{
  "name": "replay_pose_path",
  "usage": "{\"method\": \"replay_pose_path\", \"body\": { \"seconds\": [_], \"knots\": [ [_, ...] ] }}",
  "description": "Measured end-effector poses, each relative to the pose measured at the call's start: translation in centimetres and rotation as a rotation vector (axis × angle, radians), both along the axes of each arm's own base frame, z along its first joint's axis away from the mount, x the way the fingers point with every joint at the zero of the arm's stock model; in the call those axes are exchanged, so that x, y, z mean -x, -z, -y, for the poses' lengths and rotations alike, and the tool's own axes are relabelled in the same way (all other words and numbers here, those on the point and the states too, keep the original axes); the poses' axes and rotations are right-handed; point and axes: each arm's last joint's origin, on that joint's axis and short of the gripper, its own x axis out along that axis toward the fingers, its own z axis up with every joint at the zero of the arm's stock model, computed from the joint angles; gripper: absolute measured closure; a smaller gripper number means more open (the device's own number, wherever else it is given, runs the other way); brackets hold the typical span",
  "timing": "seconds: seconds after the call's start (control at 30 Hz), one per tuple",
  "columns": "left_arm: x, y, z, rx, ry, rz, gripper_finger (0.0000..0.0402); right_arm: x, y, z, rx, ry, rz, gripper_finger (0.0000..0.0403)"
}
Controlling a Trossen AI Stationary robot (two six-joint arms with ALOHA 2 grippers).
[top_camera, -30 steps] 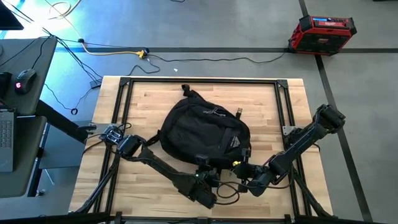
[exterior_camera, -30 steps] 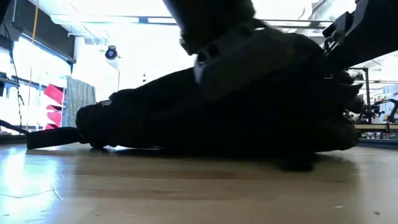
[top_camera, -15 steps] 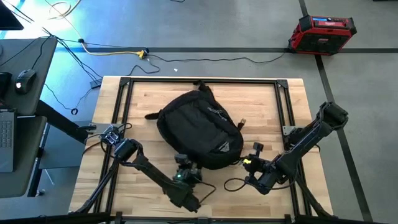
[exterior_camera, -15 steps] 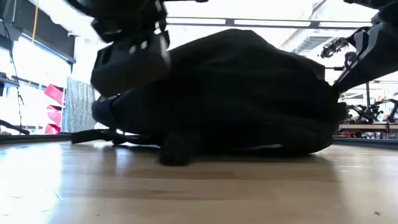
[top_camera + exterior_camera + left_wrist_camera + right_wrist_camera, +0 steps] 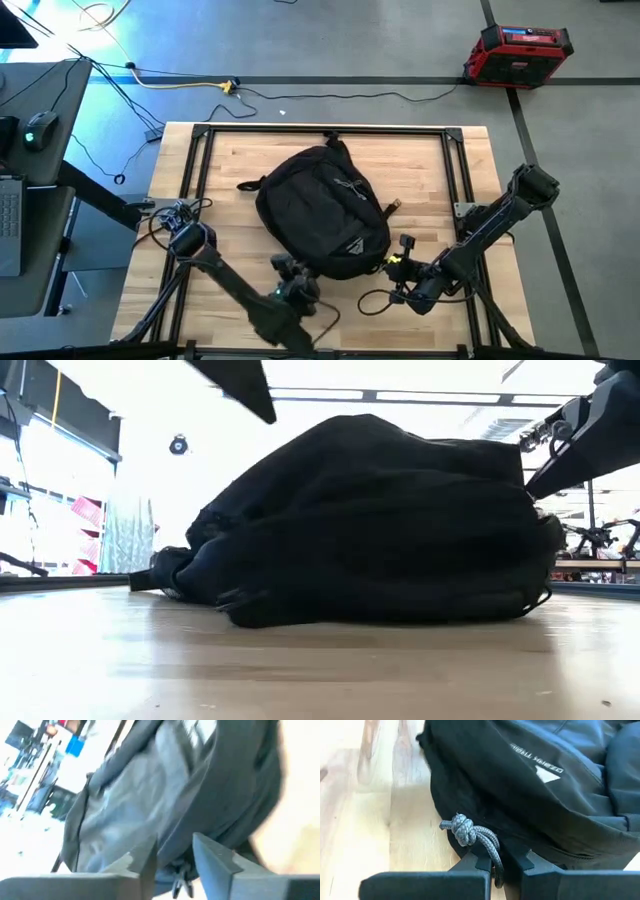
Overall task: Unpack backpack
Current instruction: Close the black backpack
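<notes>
My right gripper [image 5: 496, 865] pinches the knotted grey cord [image 5: 472, 837] at the backpack's [image 5: 322, 208] near edge. My left gripper [image 5: 172, 862] hangs just beside it, fingers [image 5: 215, 857] spread, holding nothing. The backpack lies mid-table [image 5: 430, 170], logo [image 5: 547, 774] toward me.

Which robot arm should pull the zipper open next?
Probably the right. The right gripper is shut on the grey zipper cord of the backpack; the left gripper stands open beside it.

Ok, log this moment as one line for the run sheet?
backpack: closed, lying mid-table | right gripper: shut on grey zipper cord at near edge | left gripper: open at backpack's near edge, holding nothing
</notes>
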Motion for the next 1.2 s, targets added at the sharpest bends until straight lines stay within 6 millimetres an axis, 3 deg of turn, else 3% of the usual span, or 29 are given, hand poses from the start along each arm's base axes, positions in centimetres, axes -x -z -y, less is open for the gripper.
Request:
{"method": "replay_pose_path", "body": {
  "seconds": [0.13,0.23,0.37,0.47,0.57,0.7,0.83,0.93,1.0,1.1,1.2],
  "knots": [
    [-1.7,-0.7,2.5,-0.025,0.119,0.233,0.0245,-0.1,0.0,0.0,-0.001,0.004,0.012,0.0403],
    [-4.3,-0.1,2.6,-0.069,0.195,0.255,0.0235,-0.2,0.0,0.0,-0.005,0.008,0.016,0.0403],
    [-8.1,1.8,0.6,-0.011,0.33,0.212,0.0232,-0.4,-0.1,-0.1,-0.017,0.009,0.038,0.0403],
    [-9.7,3.1,-1.5,0.01,0.409,0.163,0.0231,-0.5,-0.3,-0.3,-0.02,-0.004,0.051,0.0403],
    [-10.2,4.0,-3.1,0.006,0.392,0.114,0.0231,-0.6,-0.3,-0.3,-0.018,-0.016,0.056,0.0403],
    [-10.3,4.5,-3.8,0.045,0.365,0.095,0.0231,-0.7,-0.4,-0.4,-0.013,-0.029,0.054,0.0403],
    [-11.0,6.3,-4.7,0.115,0.37,0.065,0.0232,-0.8,-0.5,-0.5,-0.028,-0.039,0.062,0.0403],
    [-11.2,7.1,-5.1,0.145,0.35,0.054,0.0254,-0.8,-0.5,-0.6,-0.034,-0.042,0.061,0.0403],
    [-11.1,7.0,-5.1,0.145,0.338,0.034,0.0297,-0.8,-0.5,-0.5,-0.034,-0.043,0.059,0.0403],
    [-10.8,5.7,-4.0,0.116,0.334,0.028,0.0378,-0.7,-0.4,-0.4,-0.021,-0.041,0.043,0.0403],
    [-10.2,4.1,-1.9,0.037,0.363,0.05,0.0392,-0.4,-0.2,-0.1,0.002,-0.018,0.011,0.0403]
  ]
}}
